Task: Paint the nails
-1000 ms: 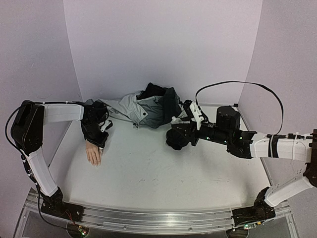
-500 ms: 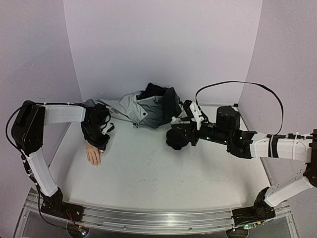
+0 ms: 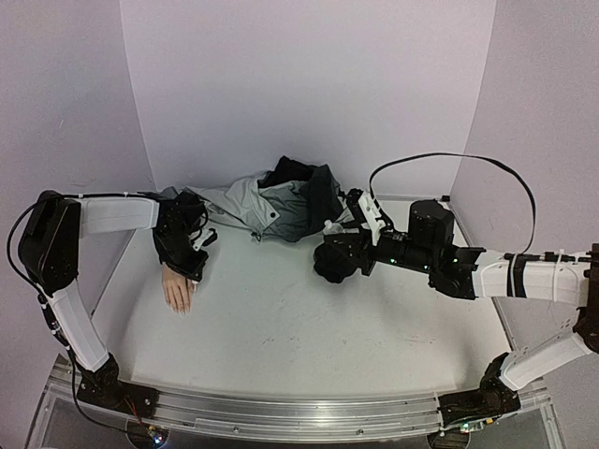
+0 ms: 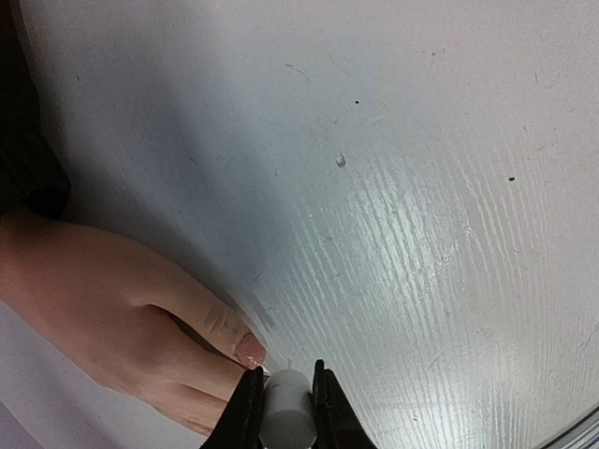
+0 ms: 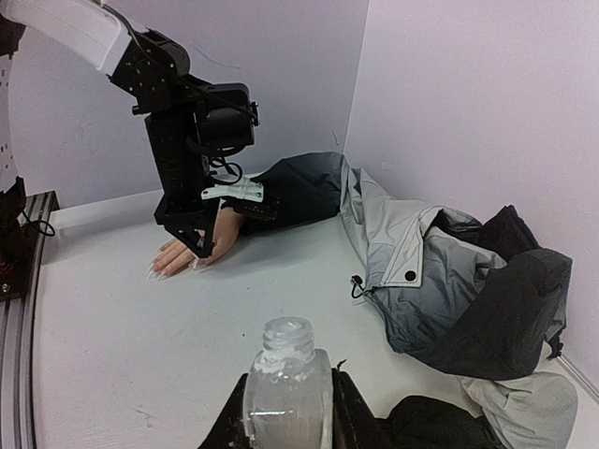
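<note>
A pale mannequin hand (image 3: pixel 177 291) lies palm down at the table's left, its wrist in a dark sleeve. My left gripper (image 3: pixel 190 268) hovers right over it, shut on a small white cylindrical brush cap (image 4: pixel 284 416). In the left wrist view the cap's tip sits just beside a pinkish nail (image 4: pixel 249 350) on the nearest finger of the hand (image 4: pixel 103 309). My right gripper (image 5: pixel 288 385) is shut on a small clear glass bottle (image 5: pixel 285 351) with an open threaded neck, held upright mid-table (image 3: pixel 333 263). The right wrist view shows the other nails (image 5: pixel 154 274) as tiny pale tips.
A grey-black jacket (image 3: pixel 281 208) lies crumpled against the back wall, its sleeve running to the mannequin hand. Purple walls close off the table at the back and both sides. Part of the jacket (image 5: pixel 468 299) lies right of the bottle.
The left wrist has shifted very slightly above the mannequin hand. The right arm and the bottle have stayed still.
</note>
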Controlling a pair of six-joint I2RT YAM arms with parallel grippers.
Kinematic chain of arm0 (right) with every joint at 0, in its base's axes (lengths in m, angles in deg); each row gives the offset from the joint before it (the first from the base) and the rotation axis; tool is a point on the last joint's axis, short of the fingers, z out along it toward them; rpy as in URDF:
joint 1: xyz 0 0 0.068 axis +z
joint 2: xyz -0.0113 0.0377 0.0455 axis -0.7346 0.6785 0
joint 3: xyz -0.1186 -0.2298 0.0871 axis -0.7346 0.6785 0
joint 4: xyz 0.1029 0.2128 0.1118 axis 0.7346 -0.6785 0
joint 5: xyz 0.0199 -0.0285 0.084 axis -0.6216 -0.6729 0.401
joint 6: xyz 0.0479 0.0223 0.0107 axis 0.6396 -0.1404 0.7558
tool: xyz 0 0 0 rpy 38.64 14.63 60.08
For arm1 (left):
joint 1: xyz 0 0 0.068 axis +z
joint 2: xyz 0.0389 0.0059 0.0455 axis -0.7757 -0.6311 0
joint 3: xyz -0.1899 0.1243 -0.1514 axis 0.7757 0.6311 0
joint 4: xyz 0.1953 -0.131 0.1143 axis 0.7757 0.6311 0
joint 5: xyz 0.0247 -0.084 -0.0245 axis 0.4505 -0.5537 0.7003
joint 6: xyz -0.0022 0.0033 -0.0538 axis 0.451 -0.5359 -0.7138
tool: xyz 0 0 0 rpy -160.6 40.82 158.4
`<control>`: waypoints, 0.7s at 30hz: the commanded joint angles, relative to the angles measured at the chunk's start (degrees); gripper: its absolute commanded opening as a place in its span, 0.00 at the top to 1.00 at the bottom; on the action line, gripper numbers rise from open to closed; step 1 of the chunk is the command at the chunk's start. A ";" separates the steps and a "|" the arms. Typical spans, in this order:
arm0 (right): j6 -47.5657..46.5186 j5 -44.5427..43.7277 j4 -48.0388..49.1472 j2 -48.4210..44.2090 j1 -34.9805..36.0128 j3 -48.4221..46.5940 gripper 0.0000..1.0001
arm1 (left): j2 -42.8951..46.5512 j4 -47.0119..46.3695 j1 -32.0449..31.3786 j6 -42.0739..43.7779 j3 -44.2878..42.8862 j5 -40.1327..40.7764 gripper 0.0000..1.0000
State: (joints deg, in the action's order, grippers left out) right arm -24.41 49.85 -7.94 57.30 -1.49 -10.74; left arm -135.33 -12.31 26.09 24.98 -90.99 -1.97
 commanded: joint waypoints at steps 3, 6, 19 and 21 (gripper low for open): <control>0.38 0.55 3.84 -0.89 0.25 -0.87 1.00 | -0.27 -1.16 0.68 0.64 -3.23 3.28 1.00; 0.38 0.49 3.79 -0.72 0.23 -0.83 1.00 | -0.72 -1.13 1.02 0.51 -3.58 3.71 1.00; 0.38 0.55 3.83 -0.65 0.24 -0.87 1.00 | -2.55 -0.85 1.31 0.60 -3.54 3.89 1.00; 0.38 0.55 3.79 -0.79 0.24 -0.83 1.00 | -2.76 -0.65 1.31 0.68 -3.25 3.31 1.00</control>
State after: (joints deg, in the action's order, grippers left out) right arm -24.43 49.85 -7.94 57.30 -1.49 -10.74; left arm -137.58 -12.35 27.08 24.96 -92.32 1.07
